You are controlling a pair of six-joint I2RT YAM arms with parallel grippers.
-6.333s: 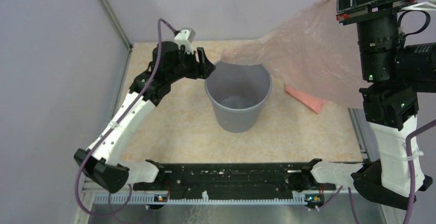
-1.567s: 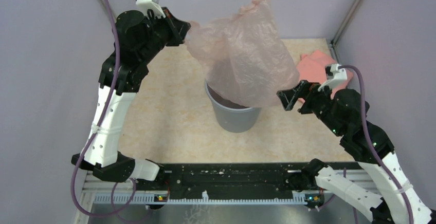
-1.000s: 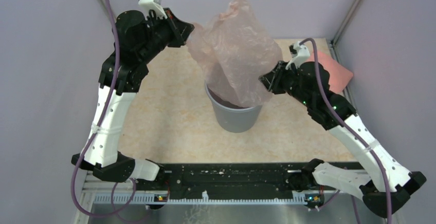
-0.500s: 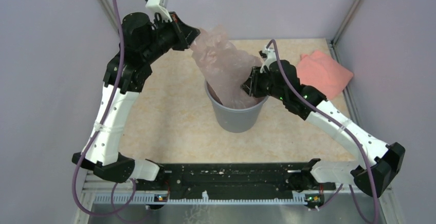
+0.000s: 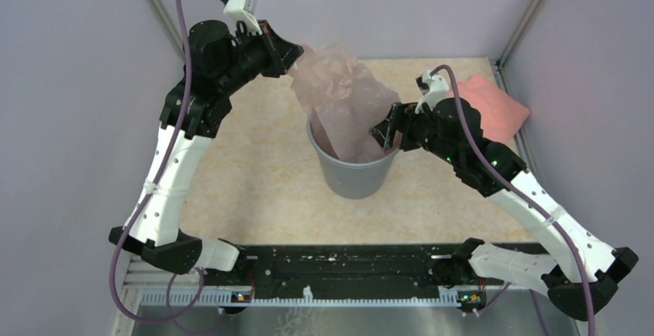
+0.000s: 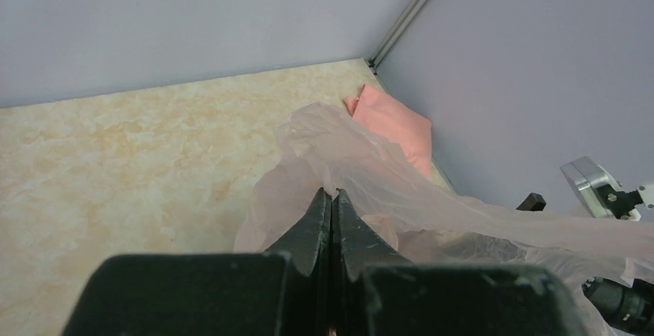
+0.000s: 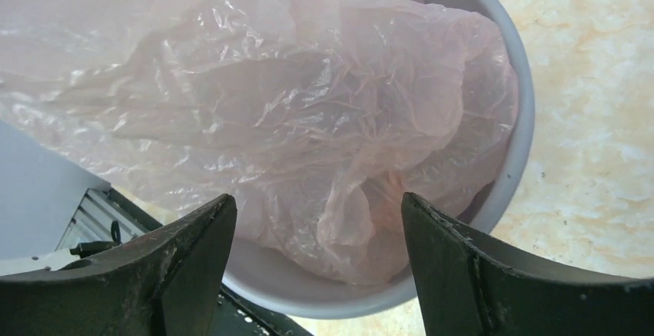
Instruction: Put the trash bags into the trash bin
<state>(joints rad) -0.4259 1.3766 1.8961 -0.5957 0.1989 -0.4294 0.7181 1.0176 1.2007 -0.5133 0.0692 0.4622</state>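
Observation:
The translucent pale pink trash bag hangs from above into the grey round trash bin, its lower part bunched inside the rim. My left gripper is raised behind and left of the bin, shut on the bag's upper edge. In the right wrist view the bag fills most of the bin's mouth. My right gripper hovers at the bin's right rim, open, with nothing between its fingers.
An opaque salmon-pink folded bundle lies at the back right of the beige table, near the corner post; it also shows in the left wrist view as a bundle. Purple-grey walls close in the sides and back.
The right gripper has opened, let go of the bag and come down to the right rim of the bin. The bag has sunk lower into the bin. The left gripper still holds its edge.

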